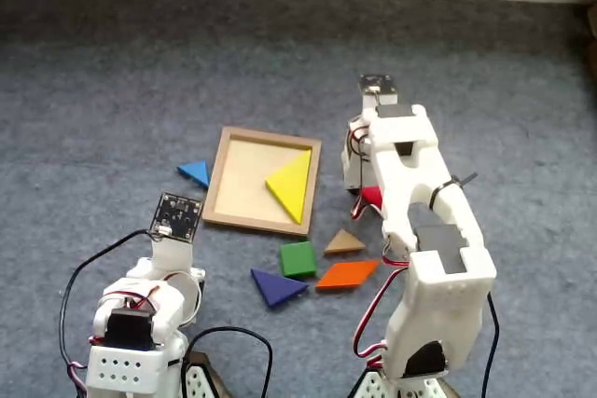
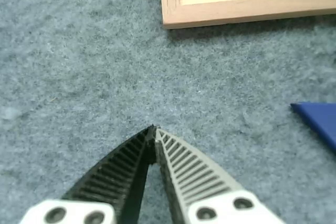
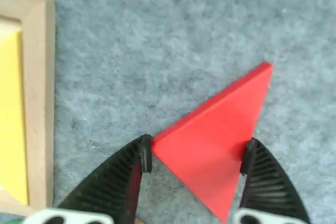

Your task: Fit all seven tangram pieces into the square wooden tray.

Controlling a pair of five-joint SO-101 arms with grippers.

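**Red triangle in the right jaws: slip risk at the grip**

Red large triangle (image 3: 220, 124) lies on the grey carpet (image 1: 112, 90) just beside the wooden tray (image 1: 216, 174), on the side nearest the yellow triangle (image 1: 291, 185), the one piece already seated. The right gripper (image 3: 197, 148) straddles it, jaws part open and pressed in, one finger at a corner and the other on a slanted edge. Whether the piece is off the carpet cannot be told. The left gripper (image 2: 153, 132) is closed tip to tip on nothing, low over the carpet near a tray corner.

Risks, as judged:
- Contact on a corner and a sloping edge is not square. The piece may swivel or squirt out under squeeze.
- A rotated piece would catch the tray rim or ride onto the yellow triangle.

View comparison:
- Right wrist view gives the exact finger contacts. In the high view the arm covers most of the red triangle.
- High view gives the layout of loose pieces: light blue triangle (image 1: 194, 172), green square (image 1: 298, 258), tan triangle (image 1: 344, 242), orange parallelogram (image 1: 347, 273), dark blue triangle (image 1: 277, 286).
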